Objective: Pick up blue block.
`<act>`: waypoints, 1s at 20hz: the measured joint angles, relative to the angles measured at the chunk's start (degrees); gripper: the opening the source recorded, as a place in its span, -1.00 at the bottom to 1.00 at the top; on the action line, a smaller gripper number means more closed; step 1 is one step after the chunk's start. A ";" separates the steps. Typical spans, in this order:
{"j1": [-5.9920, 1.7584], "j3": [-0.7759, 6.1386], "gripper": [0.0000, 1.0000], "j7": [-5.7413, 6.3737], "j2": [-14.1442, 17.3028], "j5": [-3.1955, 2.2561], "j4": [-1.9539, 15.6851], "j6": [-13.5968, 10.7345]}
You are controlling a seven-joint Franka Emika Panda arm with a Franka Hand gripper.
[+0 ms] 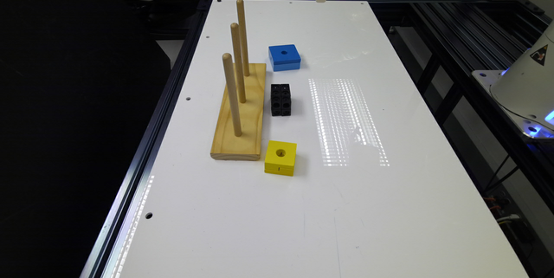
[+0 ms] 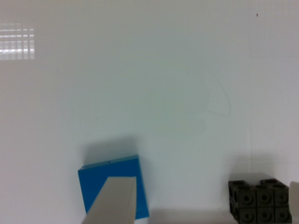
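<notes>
White table [image 1: 389, 208], glossy. Blue block [image 1: 284, 57] sits upper centre of the exterior view, flat, just beside the wooden peg stand [image 1: 240, 113]; black studded cube [image 1: 281, 99] is near. Block looks rigid, light, smooth-painted: pinch opposite side faces. Gripper [image 2: 201, 200] spread wide, empty, one finger [image 2: 114, 200] over the block.

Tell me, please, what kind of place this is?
Probably a robotics lab or test bench. A white table sits in a black metal frame, a robot base stands beside it, and simple test objects are laid out: a wooden peg board and a blue block.
</notes>
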 joint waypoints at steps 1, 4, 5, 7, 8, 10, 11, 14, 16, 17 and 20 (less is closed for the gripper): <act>-0.30 -0.01 1.00 -0.26 0.11 0.00 0.08 0.20; -1.38 -0.05 1.00 -1.27 0.59 -0.01 0.54 0.69; -1.61 -0.05 1.00 -1.48 0.76 -0.01 0.71 0.75; -2.51 -0.06 1.00 -2.33 1.71 -0.02 1.70 0.92; -2.88 -0.07 1.00 -2.70 2.20 -0.02 2.24 0.94; -3.59 -0.08 1.00 -3.37 3.27 -0.02 3.38 0.94; -3.86 -0.08 1.00 -3.63 3.86 -0.02 3.96 0.94; -4.39 -0.08 1.00 -4.18 5.51 -0.02 5.57 0.94; -4.59 -0.07 1.00 -4.36 6.44 -0.02 6.44 0.94; -4.62 -0.08 1.00 -4.37 6.76 -0.03 6.74 0.94; -4.72 -0.08 1.00 -4.40 7.28 -0.07 7.26 0.94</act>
